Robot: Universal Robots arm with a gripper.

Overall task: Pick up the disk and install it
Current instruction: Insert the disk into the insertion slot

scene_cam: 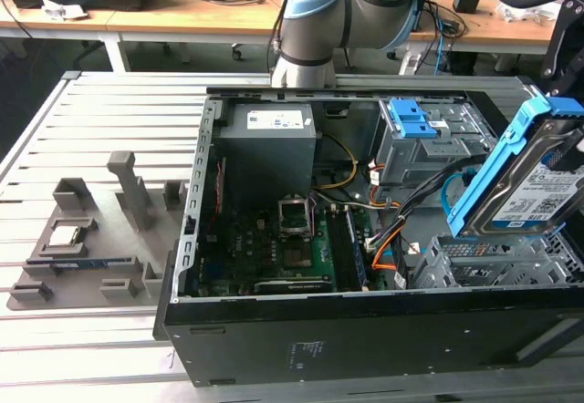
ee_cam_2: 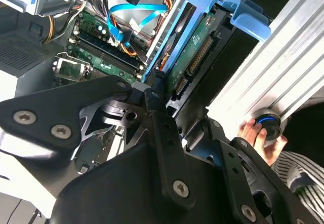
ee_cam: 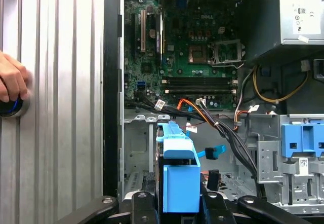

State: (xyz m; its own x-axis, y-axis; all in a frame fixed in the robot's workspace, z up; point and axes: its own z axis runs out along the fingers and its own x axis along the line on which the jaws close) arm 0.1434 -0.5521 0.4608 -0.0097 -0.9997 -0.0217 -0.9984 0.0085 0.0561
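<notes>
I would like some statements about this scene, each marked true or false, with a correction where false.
1. The gripper is closed on the disk. True.
2. The disk lies flat and fully installed. False: it hangs tilted above the drive cage.
3. A hand touches a round blue-lit knob at the aluminium table. True.
4. The computer case has its side closed. False: it is open, and the motherboard shows.
5. A grey parts tray lies on the table outside the case. True.

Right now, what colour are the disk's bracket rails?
Blue; rails around the disk show best in the exterior view.
</notes>
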